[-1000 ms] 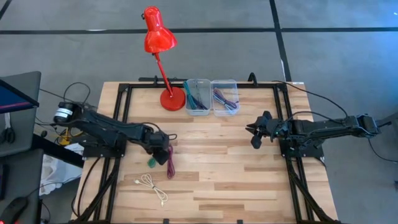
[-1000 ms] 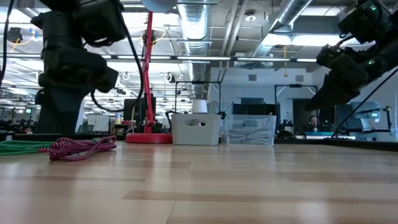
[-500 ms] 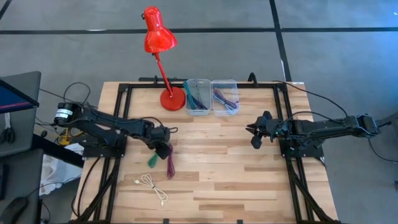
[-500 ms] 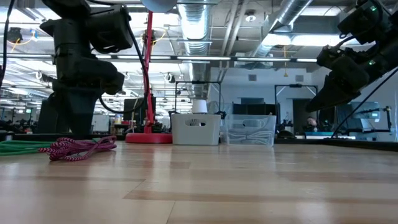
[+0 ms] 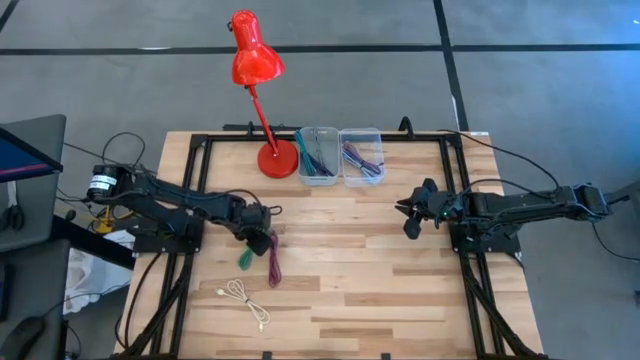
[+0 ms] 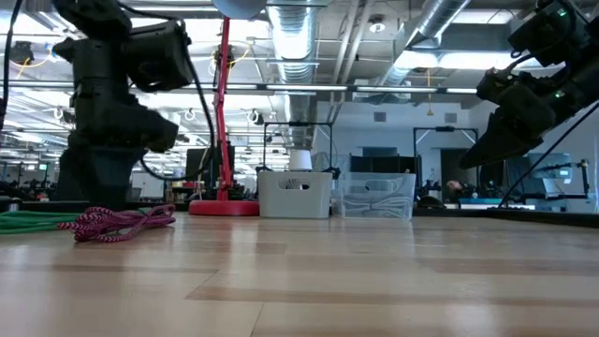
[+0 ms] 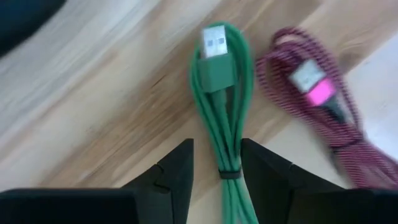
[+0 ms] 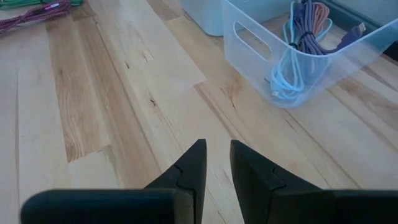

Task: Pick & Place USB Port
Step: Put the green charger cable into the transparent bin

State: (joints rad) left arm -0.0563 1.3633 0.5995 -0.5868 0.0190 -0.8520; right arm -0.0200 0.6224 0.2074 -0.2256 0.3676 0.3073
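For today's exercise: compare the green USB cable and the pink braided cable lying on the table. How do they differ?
The green cable is smooth and plain green; the pink cable is braided, pink and dark. The green cable is a neat bundle held by a tie; the pink cable's loops lie looser. The left gripper straddles the green cable, not the pink one. Both lie on the wooden table.

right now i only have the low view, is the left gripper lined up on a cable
Observer: Yes. The left wrist view shows the open left gripper straddling the green cable.
Operator: where's the pink one
Observer: Beside the green one; the pink cable lies outside the fingers.
Operator: any other cables on the table
Observer: The high view shows a white cable nearer the table's front edge.
Operator: right arm?
Observer: The right gripper hangs over bare wood, holding nothing.
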